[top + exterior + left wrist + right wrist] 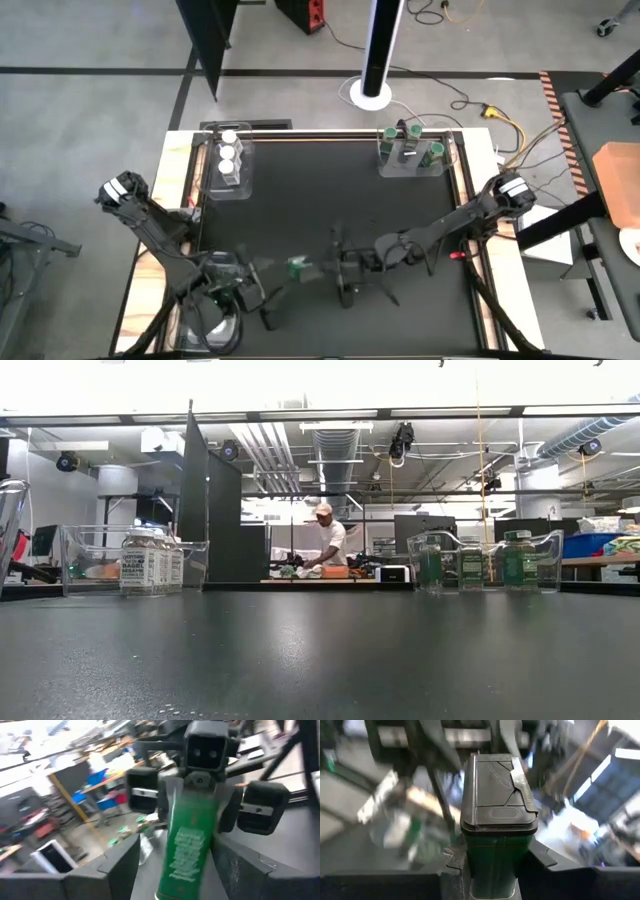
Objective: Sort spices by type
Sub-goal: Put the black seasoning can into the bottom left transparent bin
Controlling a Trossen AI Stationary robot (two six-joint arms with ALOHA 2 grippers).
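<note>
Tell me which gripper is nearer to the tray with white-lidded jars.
Left. The left gripper is at the near edge, on the side of that tray; the right gripper is nearer the middle, farther across.

A big robot lab or workshop.
Bare pipes and air ducts (340, 455) are running along the ceiling, a person (325, 542) is working at a far bench (330, 573), and cables (470, 105) are lying on the grey floor (90, 110).
</note>
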